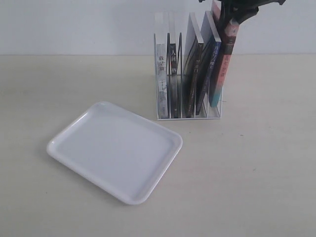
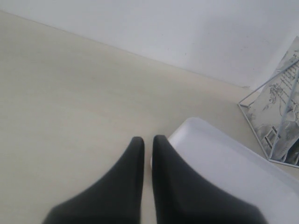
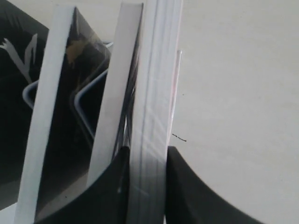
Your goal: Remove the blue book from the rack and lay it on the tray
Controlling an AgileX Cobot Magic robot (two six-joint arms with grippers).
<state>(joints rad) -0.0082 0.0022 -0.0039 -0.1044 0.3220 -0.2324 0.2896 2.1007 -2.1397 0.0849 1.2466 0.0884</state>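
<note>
The white wire rack (image 1: 190, 117) stands at the back and holds several upright books. The blue book (image 1: 209, 69), with its dark blue spine, leans in it second from the right. My right gripper (image 1: 231, 19) comes down from above onto the rightmost book (image 1: 222, 74), which has a pink-to-teal spine. In the right wrist view the gripper (image 3: 147, 154) is shut on that book's white page edge (image 3: 154, 93). The white tray (image 1: 64, 148) lies flat in front of the rack. My left gripper (image 2: 147, 139) hovers shut away from the tray, holding nothing.
Black-spined books (image 1: 193, 74) and a white-spined book (image 1: 161, 69) fill the rack's other slots. Bare beige tabletop (image 1: 266, 163) lies to the right of the rack and tray. A white wall (image 1: 74, 24) closes the back.
</note>
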